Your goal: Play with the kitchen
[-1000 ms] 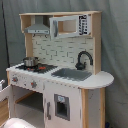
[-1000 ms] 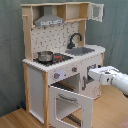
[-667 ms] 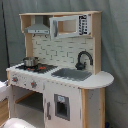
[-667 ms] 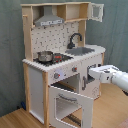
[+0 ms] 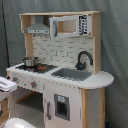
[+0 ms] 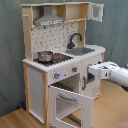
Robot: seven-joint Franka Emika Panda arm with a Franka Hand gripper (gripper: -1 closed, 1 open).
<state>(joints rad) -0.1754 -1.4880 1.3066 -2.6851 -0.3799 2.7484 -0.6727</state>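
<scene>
Hand (image 6: 89, 73) grip unclear, at white-and-wood kitchen (image 6: 60, 60) front, oven door (image 6: 70, 107) open

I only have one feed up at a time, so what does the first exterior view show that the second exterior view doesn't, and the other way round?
Only the first exterior view: the microwave front on, and the counter's rounded end. Only the second exterior view: the oven door swung open, the arm reaching in from the second exterior view's right, and the microwave door open. Both exterior views: the kitchen, pot on the hob, faucet, sink and hood.
</scene>
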